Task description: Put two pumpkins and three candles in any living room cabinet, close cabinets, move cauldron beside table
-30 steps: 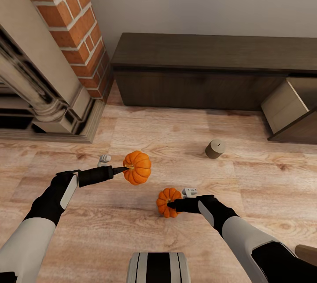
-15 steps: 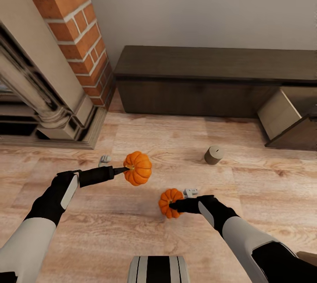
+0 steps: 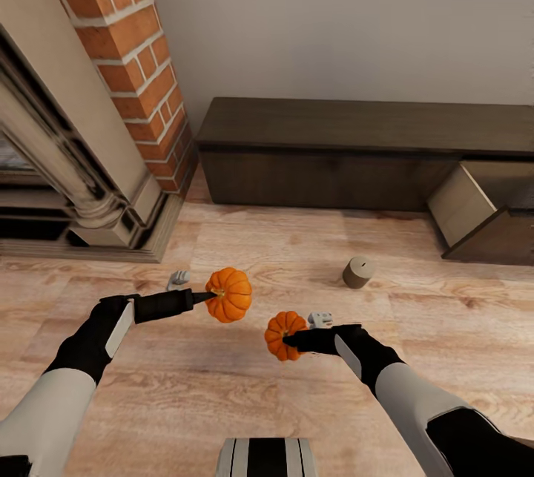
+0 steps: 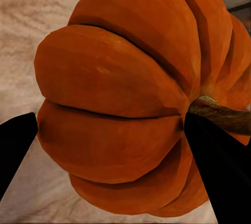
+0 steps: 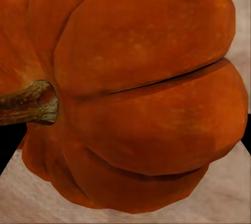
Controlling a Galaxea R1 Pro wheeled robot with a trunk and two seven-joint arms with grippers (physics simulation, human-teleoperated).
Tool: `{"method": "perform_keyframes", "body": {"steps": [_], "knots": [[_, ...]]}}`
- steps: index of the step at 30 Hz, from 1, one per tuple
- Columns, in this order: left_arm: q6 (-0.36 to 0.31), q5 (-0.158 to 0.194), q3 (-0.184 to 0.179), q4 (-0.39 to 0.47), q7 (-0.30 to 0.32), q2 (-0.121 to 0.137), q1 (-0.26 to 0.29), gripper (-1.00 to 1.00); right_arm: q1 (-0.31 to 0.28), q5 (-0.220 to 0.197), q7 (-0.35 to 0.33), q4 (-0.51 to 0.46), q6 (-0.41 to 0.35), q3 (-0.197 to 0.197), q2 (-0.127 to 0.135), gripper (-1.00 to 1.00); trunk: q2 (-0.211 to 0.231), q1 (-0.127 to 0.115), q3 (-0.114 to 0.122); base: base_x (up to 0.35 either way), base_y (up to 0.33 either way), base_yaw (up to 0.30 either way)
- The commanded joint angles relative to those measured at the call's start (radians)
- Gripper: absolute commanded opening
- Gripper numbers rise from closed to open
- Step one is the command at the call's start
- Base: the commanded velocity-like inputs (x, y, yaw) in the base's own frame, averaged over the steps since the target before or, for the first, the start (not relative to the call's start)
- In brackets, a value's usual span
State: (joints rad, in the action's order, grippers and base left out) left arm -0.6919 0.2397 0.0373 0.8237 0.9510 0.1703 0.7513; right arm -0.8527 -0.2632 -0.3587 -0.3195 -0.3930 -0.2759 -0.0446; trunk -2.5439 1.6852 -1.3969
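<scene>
My left gripper (image 3: 211, 296) is shut on the stem side of one bright orange pumpkin (image 3: 230, 294) and holds it above the wooden floor. In the left wrist view this pumpkin (image 4: 125, 98) sits between the black fingers (image 4: 219, 166). To its right, my right gripper (image 3: 291, 341) is shut on the second pumpkin (image 3: 282, 334), whose ribs and brown stem appear close up in the right wrist view (image 5: 141, 93). A beige candle (image 3: 357, 272) stands on the floor ahead and to the right. The long dark cabinet (image 3: 334, 128) runs along the wall, and its right end has an open drawer (image 3: 489, 236).
A brick fireplace column (image 3: 126, 69) with a stone surround (image 3: 67, 165) stands at the left, close to the cabinet's left end. Bare wooden floor (image 3: 245, 247) stretches between me and the cabinet. The open cabinet drawer juts out over the floor at the right.
The whole picture has shifted because the camera moved. The cabinet and the candle now sit lower in it. Both pumpkins stay gripped, the left one now slightly lower in the picture and the right one slightly higher.
</scene>
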Motion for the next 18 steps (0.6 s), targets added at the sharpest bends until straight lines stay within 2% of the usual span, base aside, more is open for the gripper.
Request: {"method": "perform_keyframes", "body": {"steps": [1, 5, 10, 18], "knots": [[-0.006, 0.006, 0.001, -0.007, -0.003, 0.000, 0.000, -1.00, 0.000, -0.004, 0.001, -0.003, -0.005, -0.008, 0.002, -1.00, 0.000, -0.001, 0.003, 0.000, 0.000, 0.000], [-0.005, 0.005, 0.001, -0.040, -0.007, 0.000, 0.000, -1.00, 0.000, -0.004, -0.001, -0.007, -0.007, -0.006, 0.003, -1.00, 0.001, -0.002, 0.019, 0.000, 0.000, -0.007], [-0.004, 0.004, 0.002, -0.069, -0.011, 0.001, 0.000, -1.00, -0.001, -0.004, -0.002, -0.012, -0.007, -0.005, 0.005, -1.00, 0.002, -0.005, 0.040, 0.000, 0.000, -0.177], [0.000, 0.004, 0.001, -0.147, -0.032, 0.002, 0.000, -1.00, -0.001, -0.004, -0.002, -0.115, -0.016, -0.015, 0.005, -1.00, 0.004, -0.008, 0.078, 0.000, 0.000, -0.187]]}}
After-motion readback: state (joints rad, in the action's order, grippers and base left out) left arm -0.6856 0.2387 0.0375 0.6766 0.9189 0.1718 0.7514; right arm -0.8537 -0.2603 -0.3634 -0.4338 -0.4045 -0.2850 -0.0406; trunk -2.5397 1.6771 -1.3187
